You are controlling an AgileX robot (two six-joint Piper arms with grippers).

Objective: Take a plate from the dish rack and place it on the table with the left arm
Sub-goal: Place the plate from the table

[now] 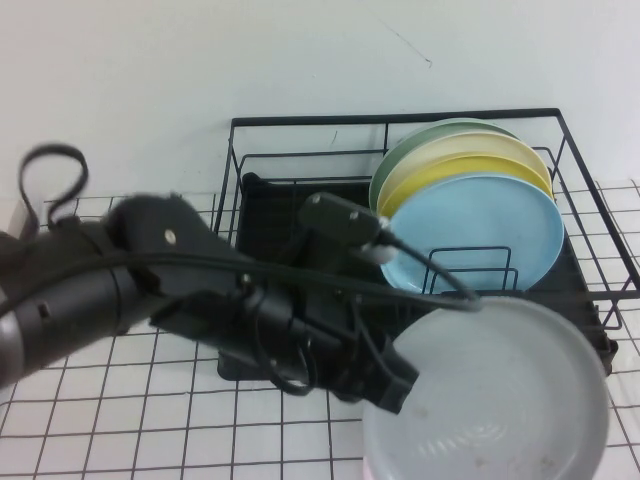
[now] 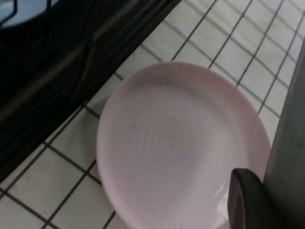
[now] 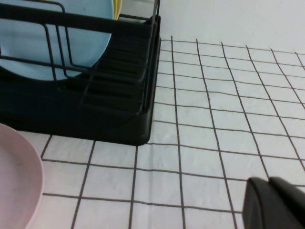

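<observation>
My left gripper [image 1: 396,386] is shut on the left rim of the pale grey plate [image 1: 492,400] and holds it tilted in the air, in front of the dish rack [image 1: 300,121] at the lower right. In the left wrist view the grey plate's edge [image 2: 289,143] stands beside one dark finger [image 2: 245,202], above a pale pink plate [image 2: 176,143] lying flat on the tiled table [image 2: 38,191]. My right gripper [image 3: 274,202] is shut and empty, low over the table to the right of the rack [image 3: 119,119]. It is out of the high view.
A light blue plate [image 1: 480,235] stands upright at the front of the rack, with yellow [image 1: 470,168], cream and green plates behind it. The pink plate [image 3: 14,183] lies just in front of the rack. Bare tiles [image 1: 120,410] lie at the left front.
</observation>
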